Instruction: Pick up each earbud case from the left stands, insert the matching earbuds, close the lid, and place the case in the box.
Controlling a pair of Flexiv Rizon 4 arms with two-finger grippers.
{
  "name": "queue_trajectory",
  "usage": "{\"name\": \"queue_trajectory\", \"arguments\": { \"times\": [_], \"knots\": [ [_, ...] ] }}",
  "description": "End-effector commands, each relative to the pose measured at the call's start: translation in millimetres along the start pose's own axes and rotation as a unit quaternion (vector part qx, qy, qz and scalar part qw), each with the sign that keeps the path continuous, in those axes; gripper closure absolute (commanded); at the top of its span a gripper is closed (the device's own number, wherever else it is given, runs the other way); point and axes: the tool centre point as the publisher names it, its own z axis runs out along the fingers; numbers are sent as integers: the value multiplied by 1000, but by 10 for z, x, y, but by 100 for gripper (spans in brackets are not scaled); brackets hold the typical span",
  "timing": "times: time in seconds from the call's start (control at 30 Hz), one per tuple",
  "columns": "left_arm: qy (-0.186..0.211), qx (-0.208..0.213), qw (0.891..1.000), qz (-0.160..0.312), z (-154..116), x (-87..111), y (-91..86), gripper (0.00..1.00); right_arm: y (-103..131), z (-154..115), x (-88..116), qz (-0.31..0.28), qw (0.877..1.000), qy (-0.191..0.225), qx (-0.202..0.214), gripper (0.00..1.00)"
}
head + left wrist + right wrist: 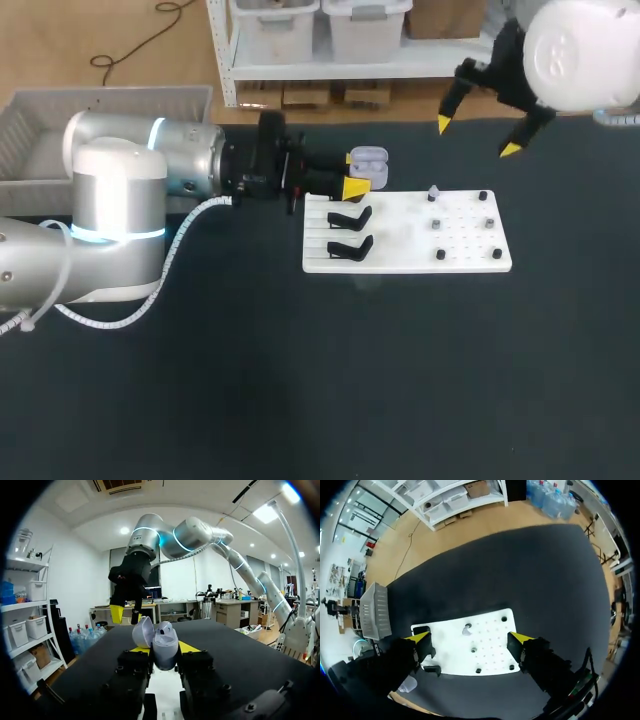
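Head view, left end effector (pixel 358 172): grasping the case (pixel 369 160)
Case: lid open, near the board (pixel 400 235)
Right end effector (pixel 477 137): released, fingers spread, beyond the board

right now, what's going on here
The left gripper is shut on an open earbud case, holding it by the far left corner of the white board. Two black stands on the board hold no case. The right gripper hangs open above the board's far right side, holding nothing. The box sits at the table's far left.
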Motion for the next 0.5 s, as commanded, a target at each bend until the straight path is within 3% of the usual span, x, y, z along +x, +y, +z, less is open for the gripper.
{"name": "queue_trajectory", "arguments": {
  "times": [0.03,0.5],
  "knots": [
    [0,-1,1000,0,1,-1,-8,100,-68,110,72,17,1000,-2,-6,0],
    [0,-1,1000,0,1,-1,-8,100,53,411,134,59,998,23,18,0]
  ]
}}
